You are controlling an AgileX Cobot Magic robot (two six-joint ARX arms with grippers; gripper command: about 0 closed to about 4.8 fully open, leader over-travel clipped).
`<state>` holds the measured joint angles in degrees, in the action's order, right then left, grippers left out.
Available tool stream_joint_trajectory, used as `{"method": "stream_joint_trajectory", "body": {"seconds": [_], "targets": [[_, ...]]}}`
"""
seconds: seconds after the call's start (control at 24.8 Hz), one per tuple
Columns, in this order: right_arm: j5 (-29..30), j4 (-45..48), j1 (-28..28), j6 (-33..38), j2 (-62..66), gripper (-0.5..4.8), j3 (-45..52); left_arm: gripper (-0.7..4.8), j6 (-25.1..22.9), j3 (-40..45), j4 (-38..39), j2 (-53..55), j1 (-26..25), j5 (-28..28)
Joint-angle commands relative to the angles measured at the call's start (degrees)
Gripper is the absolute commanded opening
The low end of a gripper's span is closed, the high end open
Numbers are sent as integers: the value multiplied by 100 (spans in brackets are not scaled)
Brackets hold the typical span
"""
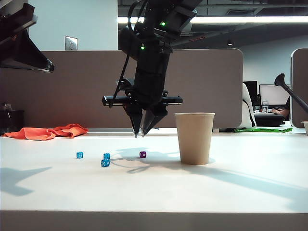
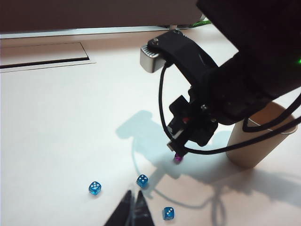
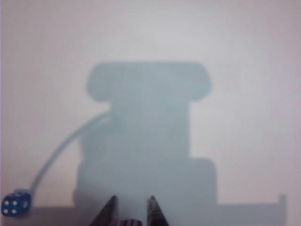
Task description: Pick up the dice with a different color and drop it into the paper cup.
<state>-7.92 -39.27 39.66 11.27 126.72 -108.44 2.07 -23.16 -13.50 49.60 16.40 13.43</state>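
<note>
My right gripper [image 1: 143, 133] hangs above the table [image 1: 250, 192], fingers apart, holding nothing; the purple die [image 1: 143, 154] lies below it, beside the paper cup [image 1: 194, 138]. My left gripper [image 2: 132, 213] is clenched.

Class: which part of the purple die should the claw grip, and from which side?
Two opposite vertical faces of the purple die, from straight above: it is a tiny cube lying flat. The right claw hangs open over it; the left claw is held off to the left.

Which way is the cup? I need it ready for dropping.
Upright: the paper cup stands on its narrow base with the rolled rim up, beside the purple die.
</note>
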Motion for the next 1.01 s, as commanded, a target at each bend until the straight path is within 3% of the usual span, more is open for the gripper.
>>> {"method": "stream_joint_trajectory", "body": {"seconds": [0.04, 0.2, 1.01], "targets": [[-35, 7, 0, -61, -20, 95, -15, -6, 9, -31, -83, -13, 2, 7], [-28, -11, 0, -61, -20, 127, -15, -6, 9, -31, -94, -13, 2, 7], [13, -293, 4, -74, 232, 127, 20, -6, 11, -31, -243, -13, 2, 9]]}}
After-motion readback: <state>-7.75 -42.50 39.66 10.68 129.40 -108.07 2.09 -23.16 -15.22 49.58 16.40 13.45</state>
